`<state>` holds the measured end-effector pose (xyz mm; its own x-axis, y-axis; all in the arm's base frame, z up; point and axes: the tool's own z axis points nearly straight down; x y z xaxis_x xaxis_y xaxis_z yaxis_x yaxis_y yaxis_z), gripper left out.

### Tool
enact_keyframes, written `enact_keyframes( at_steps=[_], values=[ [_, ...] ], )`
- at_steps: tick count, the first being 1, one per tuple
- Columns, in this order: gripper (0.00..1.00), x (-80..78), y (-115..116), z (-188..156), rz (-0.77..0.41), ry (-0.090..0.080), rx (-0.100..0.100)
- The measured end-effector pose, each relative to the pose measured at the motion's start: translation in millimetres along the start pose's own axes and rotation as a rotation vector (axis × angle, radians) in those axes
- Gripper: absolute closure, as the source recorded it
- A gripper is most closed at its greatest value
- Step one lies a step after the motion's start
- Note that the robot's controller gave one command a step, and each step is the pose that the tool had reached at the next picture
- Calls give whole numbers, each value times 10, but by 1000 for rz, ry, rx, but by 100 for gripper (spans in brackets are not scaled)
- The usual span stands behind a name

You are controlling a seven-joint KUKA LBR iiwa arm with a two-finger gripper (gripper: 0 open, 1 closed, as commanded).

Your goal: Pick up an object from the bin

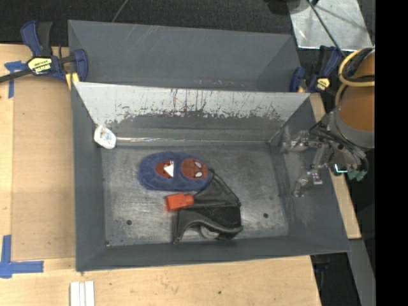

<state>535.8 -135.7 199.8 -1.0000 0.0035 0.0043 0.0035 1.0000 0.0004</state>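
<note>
Camera view: hand (301,164) is seen at right of frame, over the right sloped wall of the bin (191,62). Its fingers are apart and nothing is held between them. Well apart from it, left of centre on the bin floor, a blue plush piece (153,174) with two red faces is laid. Orange block (180,201) is set just below it, touching a black item (213,217), possibly a pouch, hard to tell. White tag (105,137) is lodged at the upper-left wall.
</note>
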Motion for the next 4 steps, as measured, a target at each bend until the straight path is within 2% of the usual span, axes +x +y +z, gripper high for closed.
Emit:
enact_keyframes(
  at_steps=[1, 2, 3, 4],
  values=[
    [0, -139, 1035, 295, -176, -5, -3],
    [0, -711, 1810, 1245, -365, -11, 4],
    [100, -729, 1813, 1218, -363, -19, 2],
    [100, -742, 1954, -213, -348, -17, 2]
  ],
)
